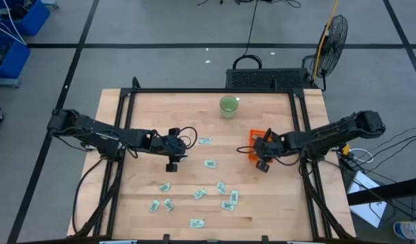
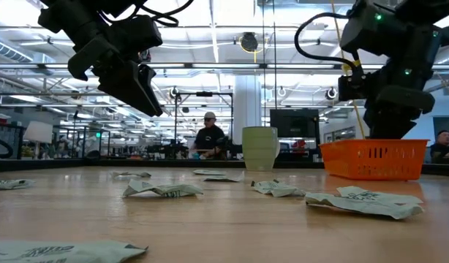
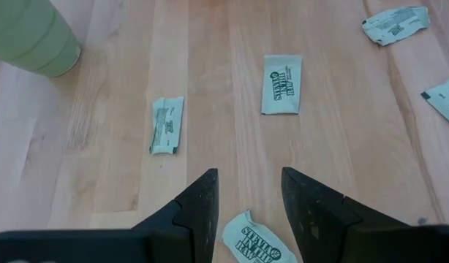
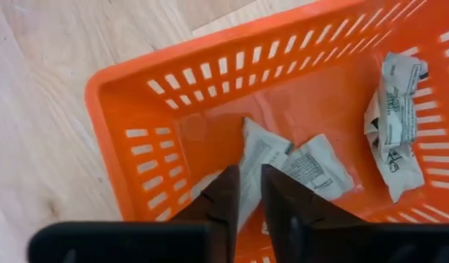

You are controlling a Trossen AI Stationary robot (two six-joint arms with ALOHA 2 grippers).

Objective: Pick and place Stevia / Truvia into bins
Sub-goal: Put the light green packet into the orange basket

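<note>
Stevia sachets (image 1: pixel 210 163), pale green and white, lie scattered over the near half of the wooden table (image 1: pixel 140 115); about 10 are visible from above, most in a loose cluster toward the front edge, 3 (image 1: pixel 204 141) farther back near the table's middle. In the left wrist view, 1 sachet (image 3: pixel 282 84) carries dark green print reading "Stevia in the Raw"; a second (image 3: pixel 167 125) lies beside it, print too small to read, and a third (image 3: pixel 257 242) sits just below the gap between the fingers, its lettering partly legible as "Stevia" and "Raw".

The orange bin (image 1: pixel 258 139) stands right of centre on the table. Its slotted walls and floor show in the right wrist view, with several crumpled sachets (image 4: pixel 318 167) inside: some on the floor, 1 (image 4: pixel 396 109) against a side wall. Their print is not legible.

The right tool (image 4: pixel 251 191) hangs over the bin's interior, fingers nearly together with a narrow gap and nothing between them. The left tool (image 3: pixel 248 199) hovers above the table left of centre, fingers apart and empty.

A round pale green cup (image 1: pixel 228 106) stands near the far edge, well apart from the bin. In the low view, a seated person (image 2: pixel 208 139) appears in the room beyond the table.
</note>
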